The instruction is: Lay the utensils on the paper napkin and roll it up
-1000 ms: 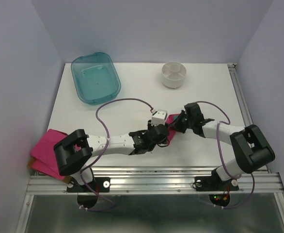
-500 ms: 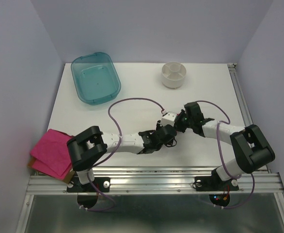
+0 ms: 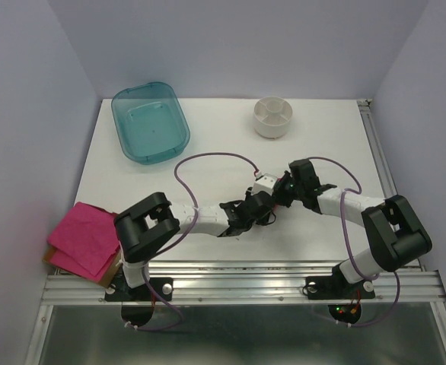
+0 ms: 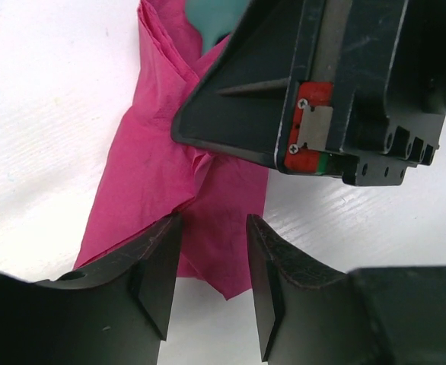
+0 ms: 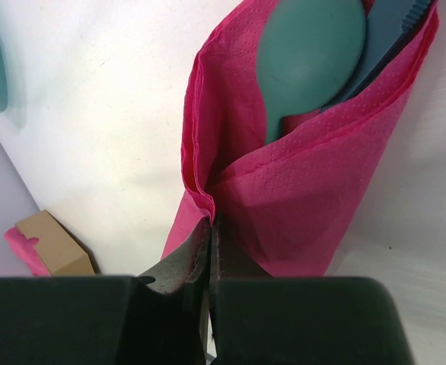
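On white table point(image 3: 208, 144), right pincer point(image 5: 210, 228) pinches napkin point(image 5: 284, 220).

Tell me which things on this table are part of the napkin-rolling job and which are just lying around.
Part of the job: paper napkin, partly rolled; utensils, teal, poking out of its open end.
Just lying about: teal tray; white round container; pile of pink napkins at the left edge; cardboard piece by that pile.

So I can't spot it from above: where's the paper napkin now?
In the right wrist view, the paper napkin lies on the table wrapped round the utensils, its edge pinched by the right end effector.
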Available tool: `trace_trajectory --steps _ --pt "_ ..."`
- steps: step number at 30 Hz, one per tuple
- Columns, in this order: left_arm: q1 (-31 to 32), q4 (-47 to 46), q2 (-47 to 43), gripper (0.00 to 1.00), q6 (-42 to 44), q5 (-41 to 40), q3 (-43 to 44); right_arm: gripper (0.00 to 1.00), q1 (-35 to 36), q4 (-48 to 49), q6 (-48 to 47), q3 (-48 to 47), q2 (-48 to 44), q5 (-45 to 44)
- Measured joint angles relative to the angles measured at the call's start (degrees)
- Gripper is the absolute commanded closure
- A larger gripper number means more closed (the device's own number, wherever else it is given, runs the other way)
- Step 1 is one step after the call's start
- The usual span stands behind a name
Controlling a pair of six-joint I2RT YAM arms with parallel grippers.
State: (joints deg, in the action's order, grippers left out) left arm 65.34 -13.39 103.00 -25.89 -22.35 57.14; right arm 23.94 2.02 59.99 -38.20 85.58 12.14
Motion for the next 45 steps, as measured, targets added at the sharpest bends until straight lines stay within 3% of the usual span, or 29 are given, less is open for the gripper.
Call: trace_trajectory --steps 8,12,32,35,45 --pt "0.0 -0.74 1.64 0.54 0.59 1.62 0.0 0.99 0.0 -0.59 0.0 -0.81 0.0 -0.28" --pt "0.0 -0.5 1.92 0.48 0.55 1.29 0.0 0.99 0.0 -0.72 -0.02 -1.62 0.0 -0.57" --pt "0.79 5.51 0.83 0.42 1.84 -4.07 4.72 0.99 0.0 -0.44 0.07 -1.73 0.76 -0.57" --pt "0.98 6.23 0.17 0.44 2.05 -4.33 5.27 0.99 0.0 -0.31 0.13 -1.73 0.81 -0.57" --pt "2.21 5.92 -0.9 0.66 3.1 -1.16 6.64 0.99 0.0 -0.26 0.31 -1.73 0.81 -0.57"
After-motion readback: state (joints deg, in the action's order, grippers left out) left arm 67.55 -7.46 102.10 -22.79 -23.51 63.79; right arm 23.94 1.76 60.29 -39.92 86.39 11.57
